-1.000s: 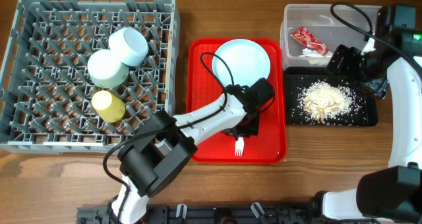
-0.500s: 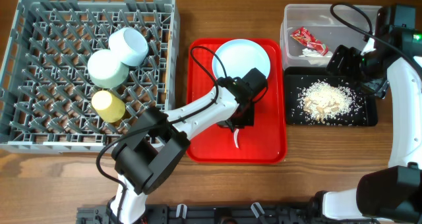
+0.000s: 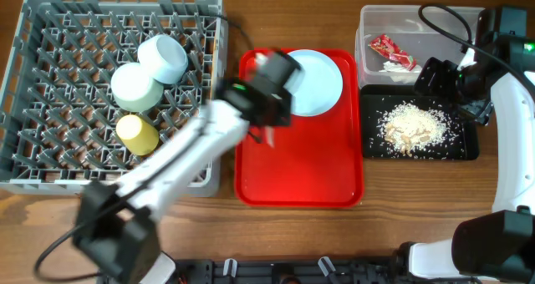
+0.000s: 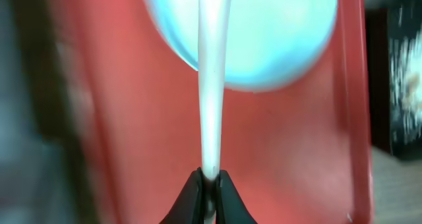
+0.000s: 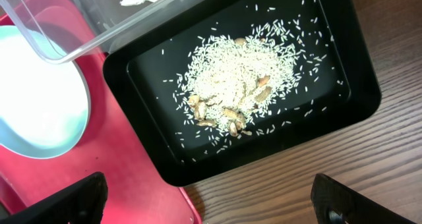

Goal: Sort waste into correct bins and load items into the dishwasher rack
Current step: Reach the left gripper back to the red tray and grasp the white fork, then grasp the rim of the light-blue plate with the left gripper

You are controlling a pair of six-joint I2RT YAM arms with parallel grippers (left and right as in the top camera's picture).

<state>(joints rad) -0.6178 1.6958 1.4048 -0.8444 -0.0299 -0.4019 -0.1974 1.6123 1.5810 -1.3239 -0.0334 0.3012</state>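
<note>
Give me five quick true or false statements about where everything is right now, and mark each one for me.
1. The left gripper has its jaws shut on the white fork. True.
2. The yellow-green cup sits in the dishwasher rack. True.
3. The pale-blue plate stands in the dishwasher rack. False: the pale-blue plate lies on the red tray.
4. The rice crumbs lie in the black tray. True.
5. The snack wrapper lies on the red tray. False: the snack wrapper is in the clear tub.
</note>
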